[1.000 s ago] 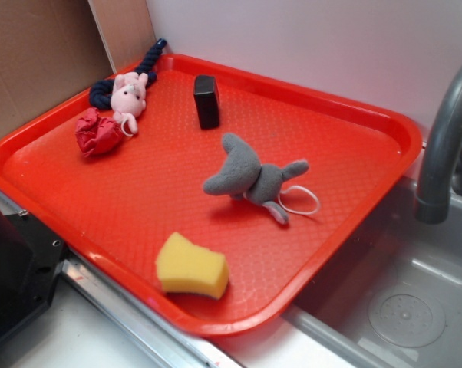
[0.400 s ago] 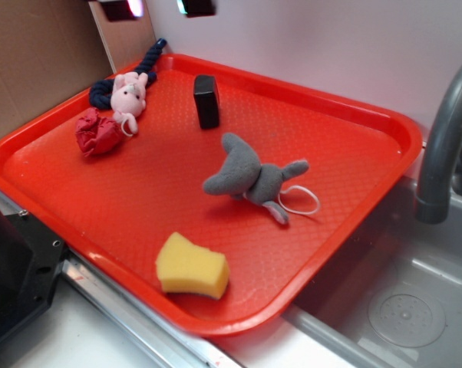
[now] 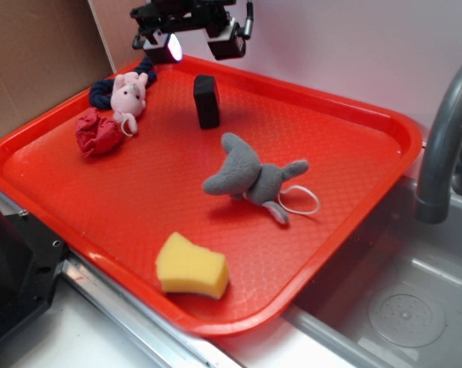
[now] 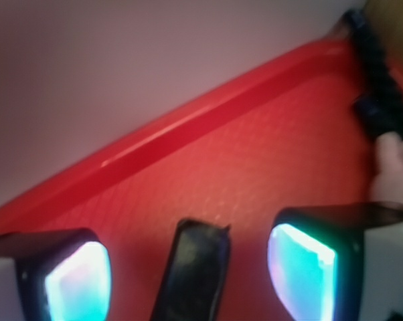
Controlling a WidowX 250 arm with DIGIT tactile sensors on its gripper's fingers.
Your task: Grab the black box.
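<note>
The gripper (image 3: 194,46) hung with jaws apart above the red tray's (image 3: 384,123) far edge. The black box (image 3: 206,101) stood upright just below. A skewed descent might topple it toward the pink plush (image 3: 128,93).

Soft, even light on the exterior view; the wrist view is blurred.

We see short, faint shadows under the grey plush toy (image 3: 250,178) and yellow sponge (image 3: 191,267), and a mild sheen on the red tray (image 3: 354,138) rim. In the wrist view, the gripper (image 4: 188,277) pads (image 4: 77,281) glow cyan-white, the black box (image 4: 193,274) is out of focus, and the corners are dim.
</note>
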